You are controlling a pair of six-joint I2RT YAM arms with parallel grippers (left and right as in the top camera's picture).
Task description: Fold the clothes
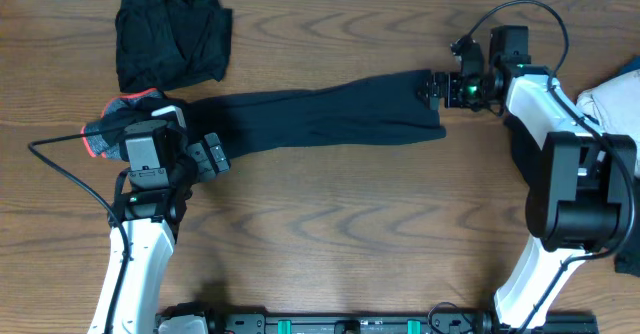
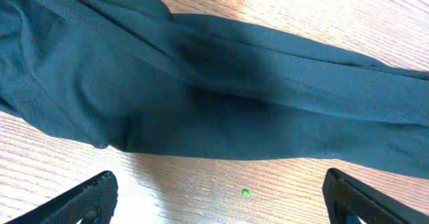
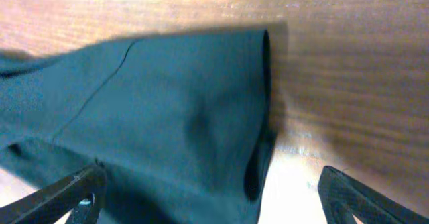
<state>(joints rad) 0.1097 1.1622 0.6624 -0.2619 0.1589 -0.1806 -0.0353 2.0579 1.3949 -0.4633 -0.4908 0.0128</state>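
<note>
1. Overhead view. The trousers [image 1: 320, 119] lie stretched out on the table [image 1: 330, 234]. Their long axis goes from left to right and rises a little toward the right.
   - The waist end with the coral band [image 1: 105, 124] is at the left, and the cuff [image 1: 425, 109] is at the right.
   - The left gripper [image 1: 210, 155] sits at the lower edge of the cloth near the waist. The right gripper [image 1: 430, 86] sits at the upper corner of the cuff.
   - Each arm is therefore nearer to its own end. I judge that a fold would carry one end along this axis over the other.
   - A black pile [image 1: 170, 29] lies at the upper left, near the waist. Some pale clothes [image 1: 605, 99] lie at the right edge, well apart from the trousers.
   - From this height I cannot tell how the jaws stand.

2. Left wrist view. This view shows what the overhead view does not: the left gripper [image 2: 214, 177] has its fingers [image 2: 87, 197] wide apart. Only bare wood is between them, so it holds nothing. The trousers [image 2: 214, 96] lie just in front of the fingers and cross the whole picture, with a long seam and soft folds showing.

3. Right wrist view. The right gripper [image 3: 213, 174] is also spread, and its fingers [image 3: 67, 194] are empty. The cuff [image 3: 167, 117] lies in front of the gripper and more toward the left side of this picture. Its hem edge runs up and down, with bare table [image 3: 348, 83] to the right of it. Only this view shows the hem so closely.
</note>
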